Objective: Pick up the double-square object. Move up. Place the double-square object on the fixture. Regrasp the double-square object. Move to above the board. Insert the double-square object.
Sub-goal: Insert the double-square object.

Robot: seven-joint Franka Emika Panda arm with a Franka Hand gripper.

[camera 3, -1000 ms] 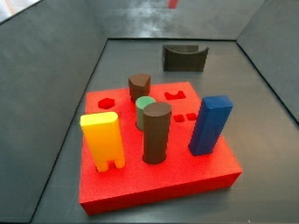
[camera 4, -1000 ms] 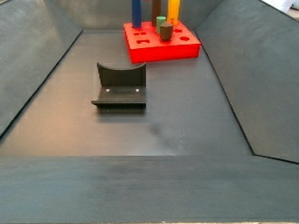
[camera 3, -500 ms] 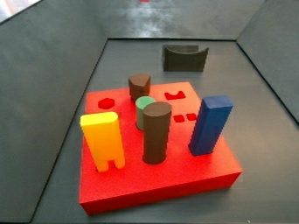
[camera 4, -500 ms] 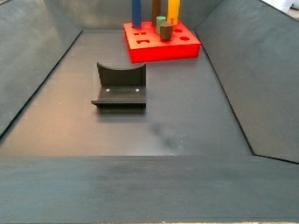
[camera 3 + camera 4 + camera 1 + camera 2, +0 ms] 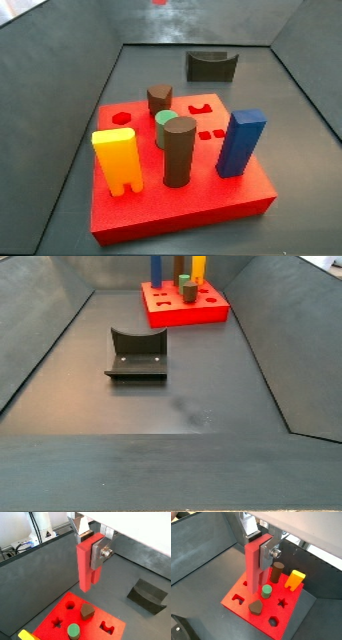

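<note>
One relation decides the coming move: the red double-square object (image 5: 88,564) hangs with its long axis vertical, clamped near its upper end between the silver fingers (image 5: 99,553) of the gripper (image 5: 89,551), and the red board (image 5: 80,619) lies below it. Both wrist views show the piece (image 5: 255,564) held high above the board (image 5: 264,602), its free lower end pointing down and touching nothing. The gripper (image 5: 260,552) is narrowed onto the piece, the plates pressed against its flat sides.

In both side views the gripper is out of frame; only a small red smudge at the upper edge of a side view hints at something above, too small to identify. There the board (image 5: 174,190) carries a yellow peg (image 5: 116,158), a blue block (image 5: 241,143), a brown cylinder, a brown angular prism and a green round peg (image 5: 167,119). The double-square slot (image 5: 211,133) shows as two small dark openings beside the blue block, empty.

The fixture (image 5: 136,354) stands on the floor well apart from the board (image 5: 185,311) and is bare.

By my judgement the regrasp is done and the arm is at the move-above-the-board stage; the piece's lower end appears to sit over the board's open part, but whether it is lined up with its slot cannot be told.
</note>
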